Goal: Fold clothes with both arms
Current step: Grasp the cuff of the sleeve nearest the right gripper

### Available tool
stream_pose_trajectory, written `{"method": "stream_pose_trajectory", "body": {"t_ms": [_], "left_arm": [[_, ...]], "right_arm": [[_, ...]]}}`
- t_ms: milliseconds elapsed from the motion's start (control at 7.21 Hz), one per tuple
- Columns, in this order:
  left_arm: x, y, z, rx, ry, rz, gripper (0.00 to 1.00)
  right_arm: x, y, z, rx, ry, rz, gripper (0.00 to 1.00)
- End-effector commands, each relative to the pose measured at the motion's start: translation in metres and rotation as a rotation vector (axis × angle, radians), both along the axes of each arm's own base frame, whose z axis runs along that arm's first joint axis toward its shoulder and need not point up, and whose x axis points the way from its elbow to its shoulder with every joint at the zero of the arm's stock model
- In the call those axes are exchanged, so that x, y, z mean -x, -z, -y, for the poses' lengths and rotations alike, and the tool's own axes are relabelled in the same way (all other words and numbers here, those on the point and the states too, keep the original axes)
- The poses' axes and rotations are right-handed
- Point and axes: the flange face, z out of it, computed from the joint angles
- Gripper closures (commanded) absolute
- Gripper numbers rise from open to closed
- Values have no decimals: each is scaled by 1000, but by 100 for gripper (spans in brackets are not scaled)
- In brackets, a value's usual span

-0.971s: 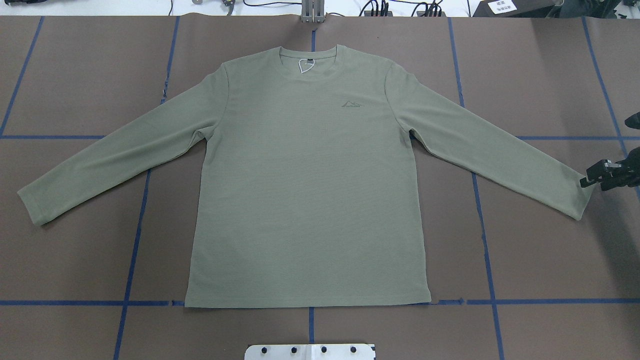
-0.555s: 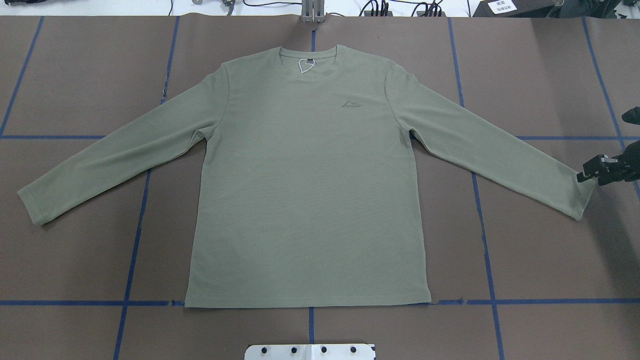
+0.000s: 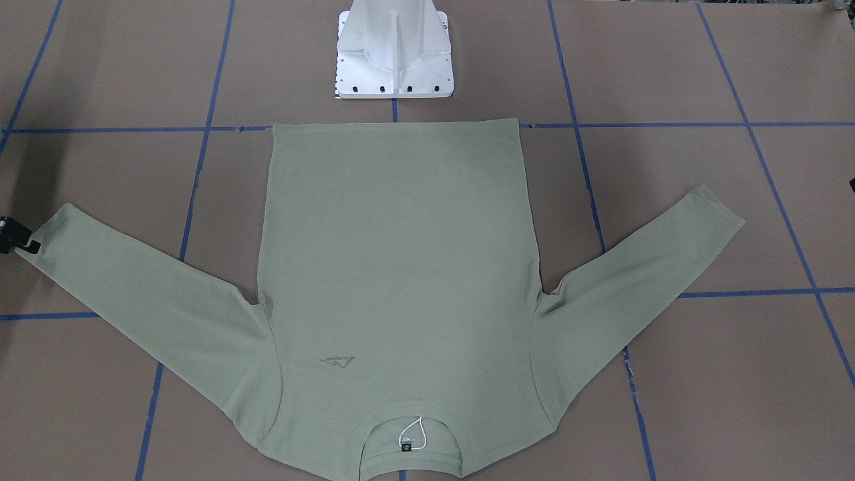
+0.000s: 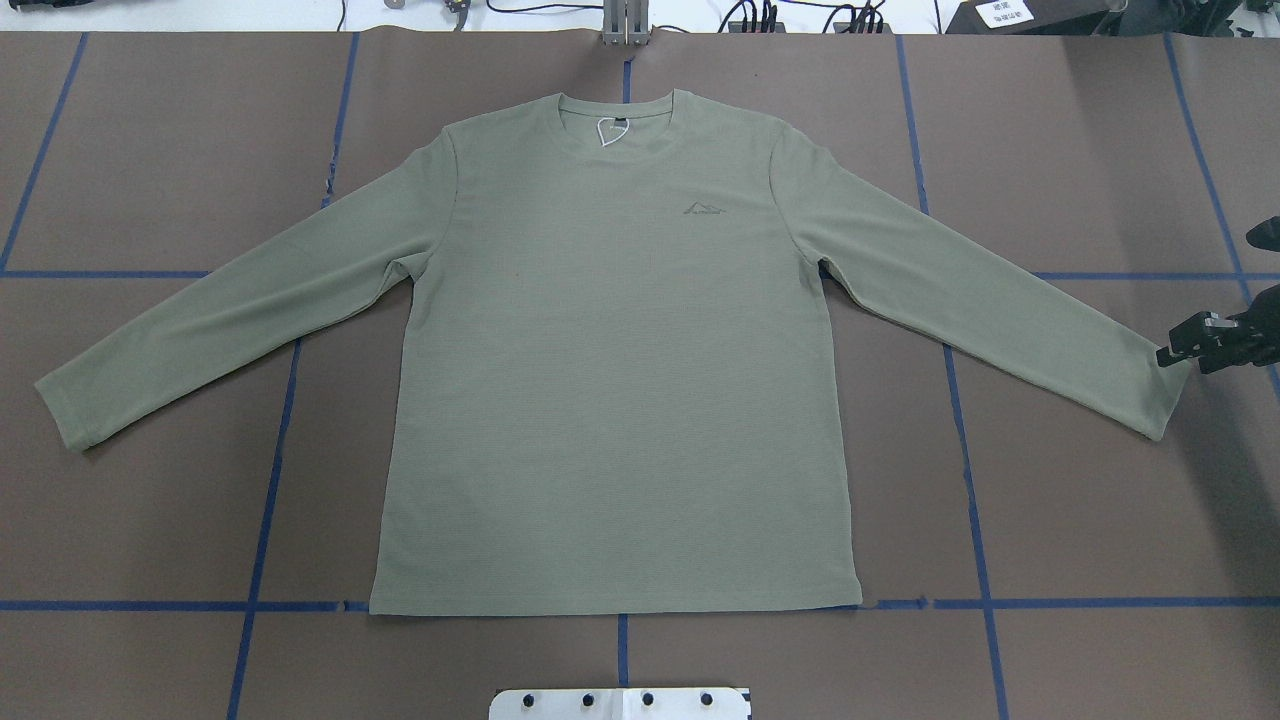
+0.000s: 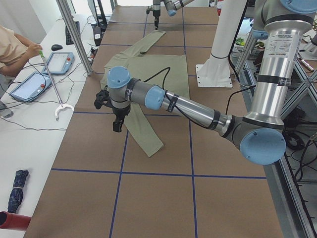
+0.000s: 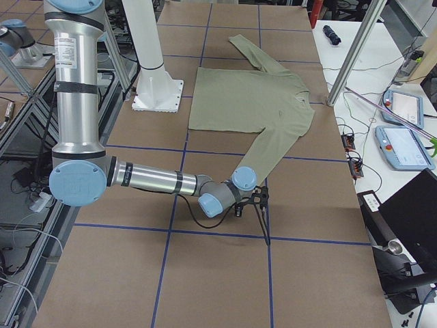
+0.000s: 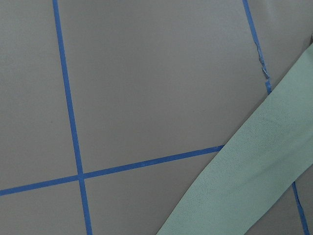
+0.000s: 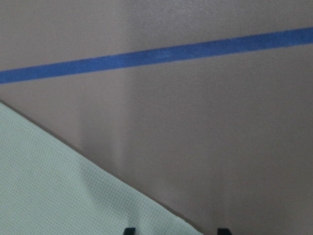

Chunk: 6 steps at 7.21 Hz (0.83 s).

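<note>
The clothes are one sage-green long-sleeved shirt (image 4: pixel 620 380) lying flat and face up, both sleeves spread out, neck label toward the far edge. My right gripper (image 4: pixel 1168 355) stands at the end of the right sleeve's cuff (image 4: pixel 1155 405), low over the table. The right wrist view shows its two fingertips apart, so it is open, with the cuff's edge (image 8: pixel 58 186) reaching in between them. My left gripper (image 5: pixel 117 127) hangs above the table beside the left sleeve (image 7: pixel 254 181); whether it is open or shut I cannot tell.
Brown table covering carries a grid of blue tape lines (image 4: pixel 265 500). The white pedestal base (image 3: pixel 394 53) stands just on the near side of the shirt's hem. A person's arm (image 5: pixel 15 49) and control tablets (image 5: pixel 27 85) are at the side table past the far edge.
My right gripper has shifted slightly toward the far side, staying at the cuff. The shirt lies as before.
</note>
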Motion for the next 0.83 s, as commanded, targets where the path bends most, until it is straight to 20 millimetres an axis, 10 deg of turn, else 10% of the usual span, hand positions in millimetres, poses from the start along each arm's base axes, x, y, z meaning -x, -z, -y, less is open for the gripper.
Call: {"method": "stream_pose_trajectory", "body": {"t_ms": [0,416,694], "left_arm": [[0,-1,0,2,0,0,0],[0,-1,0,2,0,0,0],[0,0,0,2,-1,-3,0]], "right_arm": [[0,-2,-1,5,-1,-2,62],[-1,-5,-2,9,-1,-4,65],[0,-3,-1,6,1,-4,100]]}}
